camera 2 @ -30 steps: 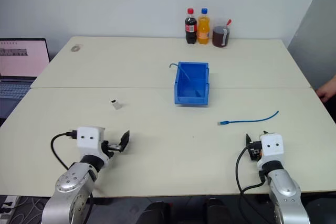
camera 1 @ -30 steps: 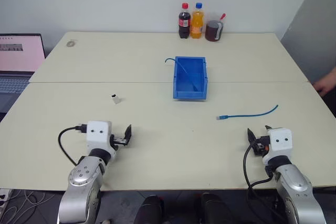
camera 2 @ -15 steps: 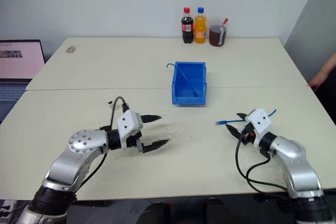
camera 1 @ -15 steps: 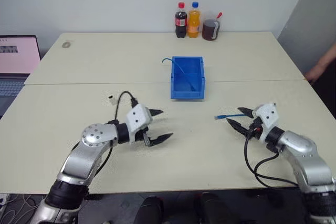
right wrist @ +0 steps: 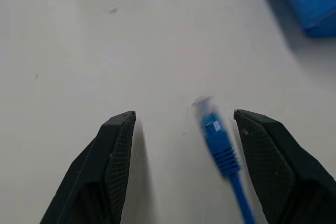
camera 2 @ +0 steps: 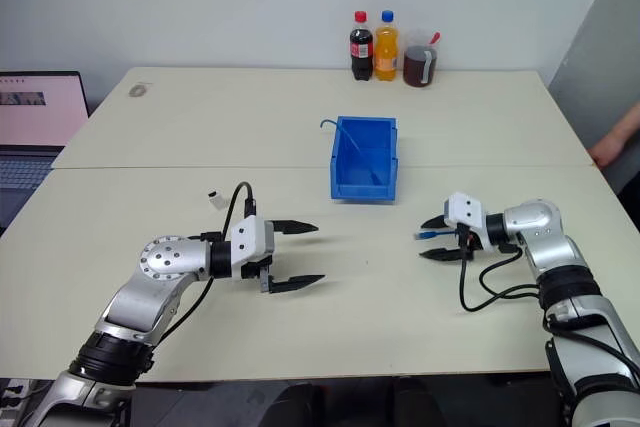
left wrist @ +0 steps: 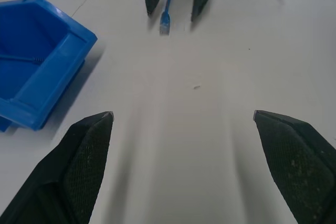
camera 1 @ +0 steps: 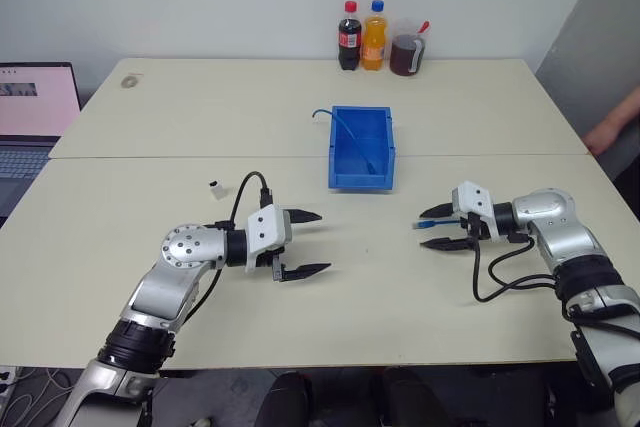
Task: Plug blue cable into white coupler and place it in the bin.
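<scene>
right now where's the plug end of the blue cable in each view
Left eye: blue cable plug between the right gripper fingers.
Right eye: same spot.
Left wrist: far ahead, between the facing fingers.
Right wrist: between its own fingers.
Shared landmark: the bin.

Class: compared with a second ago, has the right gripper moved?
Yes. The right gripper has swung in from the table's near edge toward the bin, and now straddles the blue cable plug, open.
</scene>
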